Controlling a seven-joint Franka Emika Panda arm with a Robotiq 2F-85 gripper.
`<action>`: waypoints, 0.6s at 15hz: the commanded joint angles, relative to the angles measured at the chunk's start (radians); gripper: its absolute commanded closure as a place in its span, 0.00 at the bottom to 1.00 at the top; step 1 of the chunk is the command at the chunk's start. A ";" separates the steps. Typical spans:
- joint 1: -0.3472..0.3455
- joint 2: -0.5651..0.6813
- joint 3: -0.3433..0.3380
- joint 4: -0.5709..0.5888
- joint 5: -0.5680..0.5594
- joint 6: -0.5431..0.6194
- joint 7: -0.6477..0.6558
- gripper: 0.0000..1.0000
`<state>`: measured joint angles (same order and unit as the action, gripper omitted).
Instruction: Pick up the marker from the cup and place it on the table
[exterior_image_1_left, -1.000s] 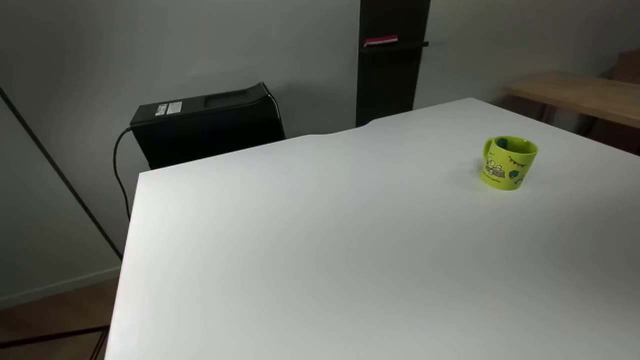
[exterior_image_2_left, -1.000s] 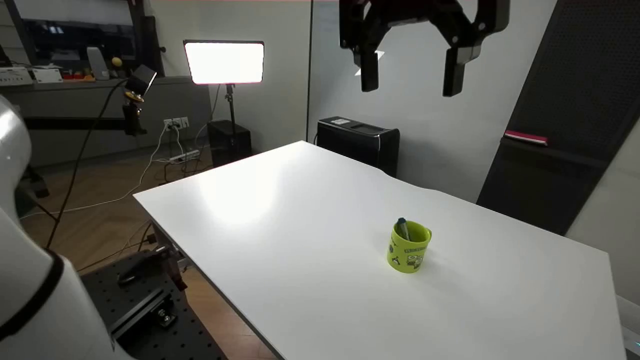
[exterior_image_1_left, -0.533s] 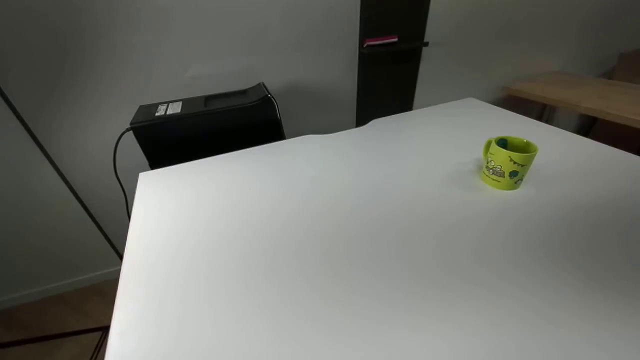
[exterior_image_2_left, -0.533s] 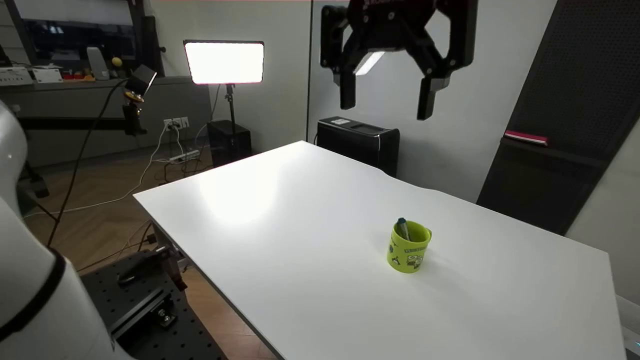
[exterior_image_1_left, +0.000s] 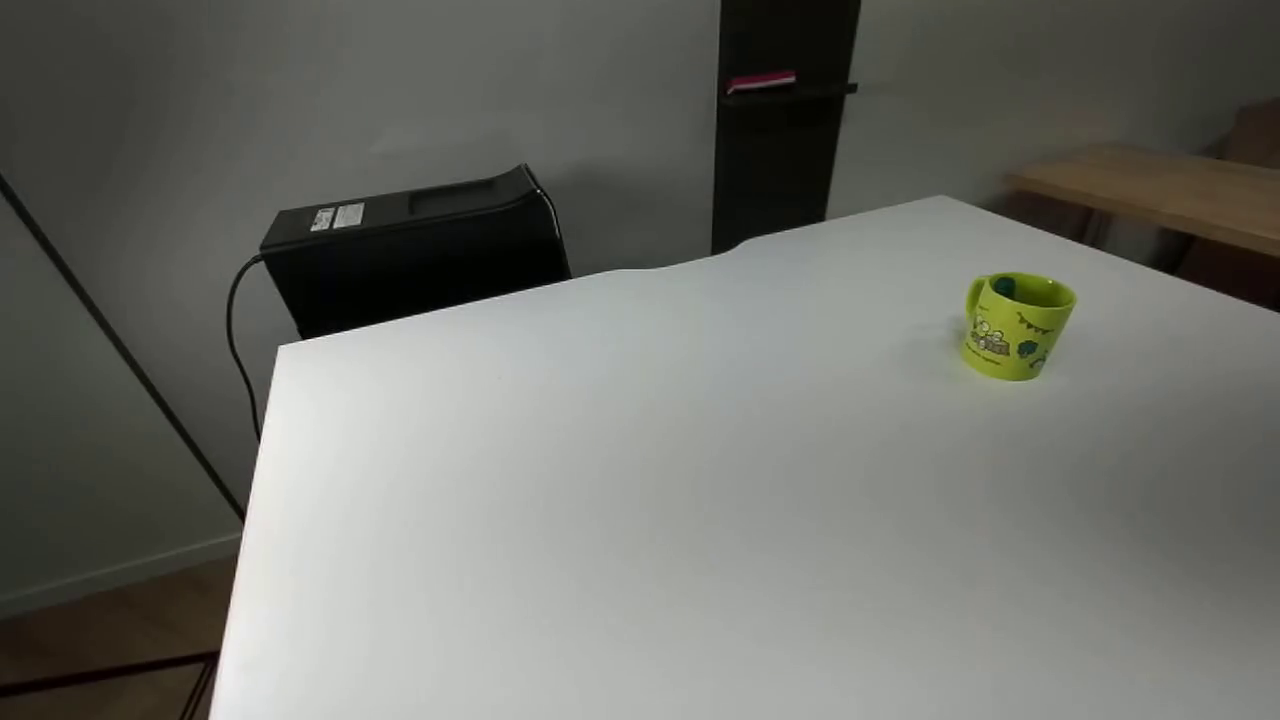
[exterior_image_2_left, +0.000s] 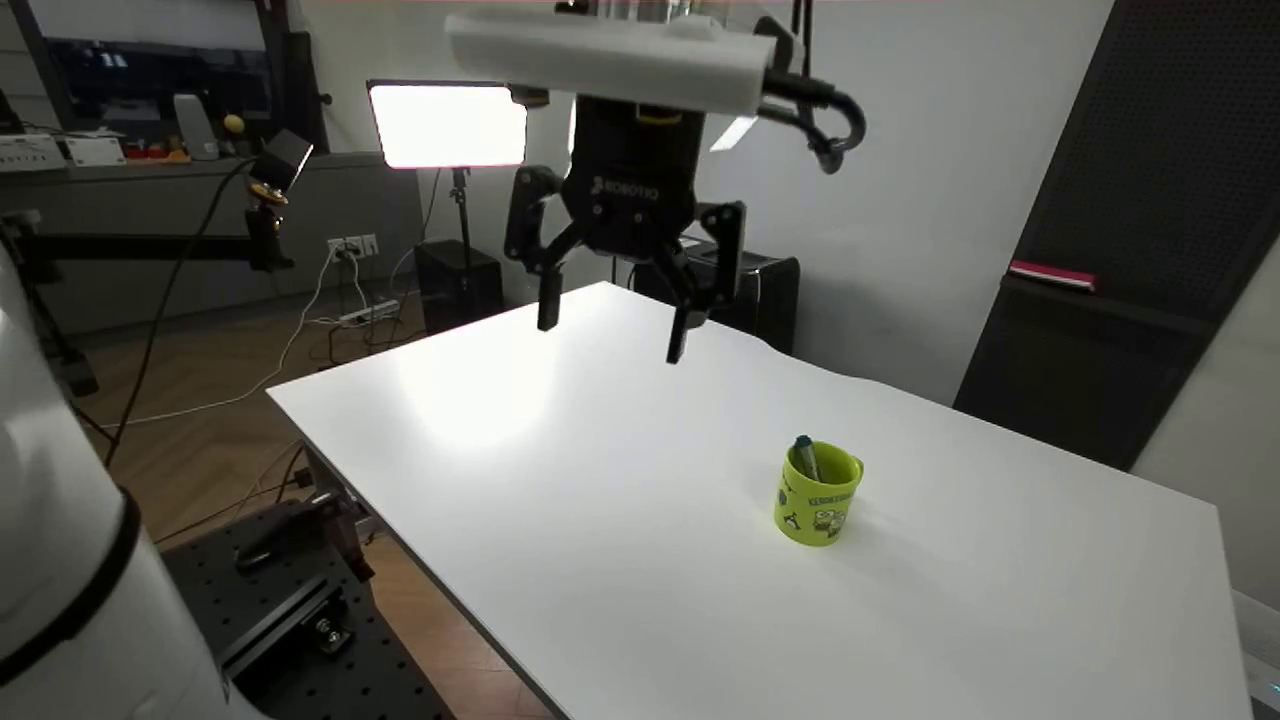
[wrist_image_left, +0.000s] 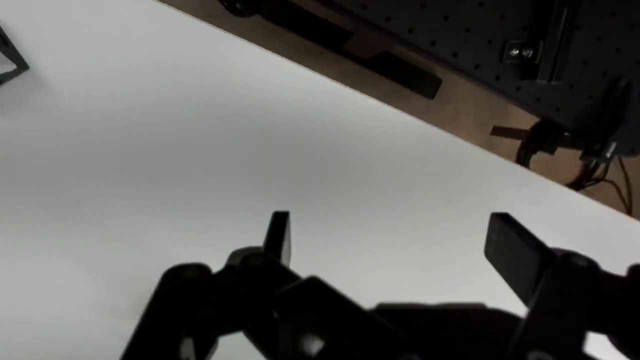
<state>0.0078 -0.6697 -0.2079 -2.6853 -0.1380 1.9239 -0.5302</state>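
Observation:
A yellow-green cup with printed pictures stands upright on the white table; it also shows in an exterior view. A marker with a dark teal end leans inside the cup and sticks up a little above the rim. Only its dark end shows in an exterior view. My black gripper is open and empty, high above the table and apart from the cup. In the wrist view its fingers are wide apart over bare white table. Cup and marker are out of the wrist view.
The table edge crosses the wrist view, with a dark perforated base plate beyond it. A dark angular thing shows at the wrist view's left edge. A black box stands behind the table. A lit lamp panel stands farther back.
In an exterior view my gripper has come down and moved to the left, and more of the wrist now shows. It stays open. The cup and marker have not moved.

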 joint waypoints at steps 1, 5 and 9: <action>0.079 0.019 0.033 -0.064 0.007 0.022 -0.083 0.00; 0.167 0.112 0.088 -0.093 0.027 0.107 -0.133 0.00; 0.203 0.243 0.145 -0.108 0.014 0.263 -0.143 0.00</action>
<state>0.1981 -0.5282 -0.0950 -2.7946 -0.1175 2.0894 -0.6576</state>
